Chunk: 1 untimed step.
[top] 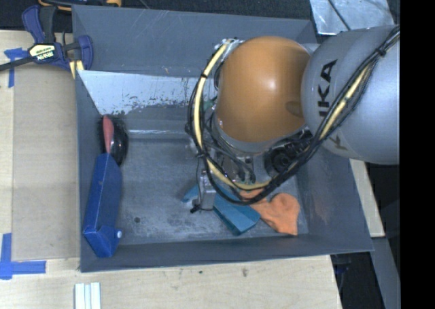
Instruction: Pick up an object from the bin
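The arm point(357, 97) comes into the grey bin point(170, 29) and bends down. Its rounded orange wrist cover point(262, 90) hangs above a teal block point(238, 218), on the side toward the far wall.

The gripper point(202, 200) juts out from under that cover and reaches down close to the bin floor. Its tip is just beside the teal block's left end. The view does not settle whether it touches the block. Nor can it be told whether the gripper is open or closed, since the tip is small and partly masked by the looping yellow and black cables point(231, 189) at the wrist.

The teal block is a flat wedge-like slab. It lies on the floor at a tilt to the near wall and close to it.

Touching or just beside the teal block's right end sits a crumpled orange cloth point(284, 211).

Well to the left of the teal block a long blue box point(102, 202) leans along the bin's left wall. Beyond that box, farther still from the teal block, lies a small black and red thing point(114, 139), too dim to name more closely.
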Motion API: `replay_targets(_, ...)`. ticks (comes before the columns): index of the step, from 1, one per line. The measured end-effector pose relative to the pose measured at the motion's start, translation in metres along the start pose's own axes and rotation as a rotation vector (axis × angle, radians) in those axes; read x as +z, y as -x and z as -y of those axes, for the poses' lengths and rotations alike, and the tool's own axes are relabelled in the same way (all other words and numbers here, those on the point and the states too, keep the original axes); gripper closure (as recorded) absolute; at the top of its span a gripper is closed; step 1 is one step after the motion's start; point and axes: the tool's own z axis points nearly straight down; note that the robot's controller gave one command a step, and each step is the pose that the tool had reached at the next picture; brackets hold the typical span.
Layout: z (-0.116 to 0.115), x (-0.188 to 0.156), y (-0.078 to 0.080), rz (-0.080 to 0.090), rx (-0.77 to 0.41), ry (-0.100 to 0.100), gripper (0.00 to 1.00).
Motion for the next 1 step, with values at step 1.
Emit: replay_targets(1, 0.0007, -0.0047, 0.0015, 0.009, 0.003, 0.002, 0.0)
